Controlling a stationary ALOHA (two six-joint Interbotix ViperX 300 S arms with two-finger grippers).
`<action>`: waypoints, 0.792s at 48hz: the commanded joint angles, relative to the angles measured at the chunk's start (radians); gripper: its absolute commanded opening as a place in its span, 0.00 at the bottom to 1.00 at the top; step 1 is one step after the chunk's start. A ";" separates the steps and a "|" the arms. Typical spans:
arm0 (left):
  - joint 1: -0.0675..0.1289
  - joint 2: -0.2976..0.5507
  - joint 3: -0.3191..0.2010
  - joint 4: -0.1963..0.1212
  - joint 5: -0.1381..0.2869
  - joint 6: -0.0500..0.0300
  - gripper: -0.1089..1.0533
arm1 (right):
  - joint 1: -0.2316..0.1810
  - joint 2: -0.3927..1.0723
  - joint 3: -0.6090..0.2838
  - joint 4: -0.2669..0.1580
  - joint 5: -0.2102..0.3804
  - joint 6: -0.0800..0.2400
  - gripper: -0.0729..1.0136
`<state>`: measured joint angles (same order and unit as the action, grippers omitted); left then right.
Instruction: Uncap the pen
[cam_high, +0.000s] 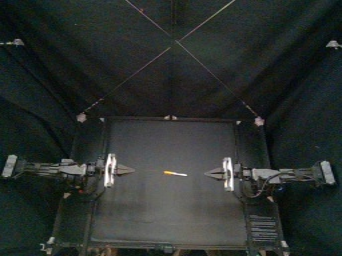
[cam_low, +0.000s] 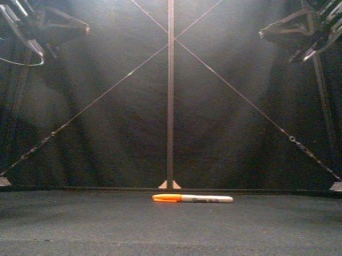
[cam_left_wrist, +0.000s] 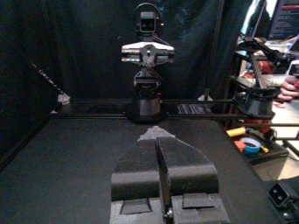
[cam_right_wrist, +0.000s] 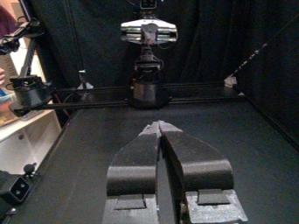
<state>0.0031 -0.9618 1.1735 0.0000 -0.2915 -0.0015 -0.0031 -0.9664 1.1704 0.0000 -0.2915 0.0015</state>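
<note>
One pen (cam_high: 175, 174) lies flat mid-table (cam_high: 147, 215) between the arms, its length along the line joining them. Its orange cap (cam_low: 167, 198) points toward the left gripper (cam_high: 124, 172), and its pale barrel (cam_low: 211, 198) toward the slightly nearer right gripper (cam_high: 213, 173). Both grippers have jaws pressed together, holding nothing.

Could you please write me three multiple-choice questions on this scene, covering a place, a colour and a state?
1. Where does the marker pen lie?
A) on the table, between the left gripper and right gripper
B) in the left gripper
C) at the table's front edge

2. What colour is its cap?
A) blue
B) orange
C) green

3. How are the left gripper's fingers?
A) wide open
B) shut on the pen
C) shut, empty

Answers: 1 A, the top view shows it midway; 2 B, the front view shows an orange end; 3 C, the left wrist view shows them pressed together.
</note>
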 joint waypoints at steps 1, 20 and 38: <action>0.023 0.097 -0.008 0.002 -0.064 0.0061 0.04 | -0.015 0.046 0.006 -0.003 -0.011 0.000 0.06; 0.091 0.417 -0.077 0.002 -0.186 0.0046 0.17 | -0.115 0.426 -0.054 0.083 -0.011 0.029 0.10; 0.123 0.669 -0.173 0.009 -0.186 0.0061 0.64 | -0.144 0.765 -0.193 0.077 -0.008 0.028 0.45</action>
<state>0.1150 -0.3405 1.0431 0.0061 -0.4663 0.0031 -0.1396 -0.2485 1.0216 0.0767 -0.2945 0.0291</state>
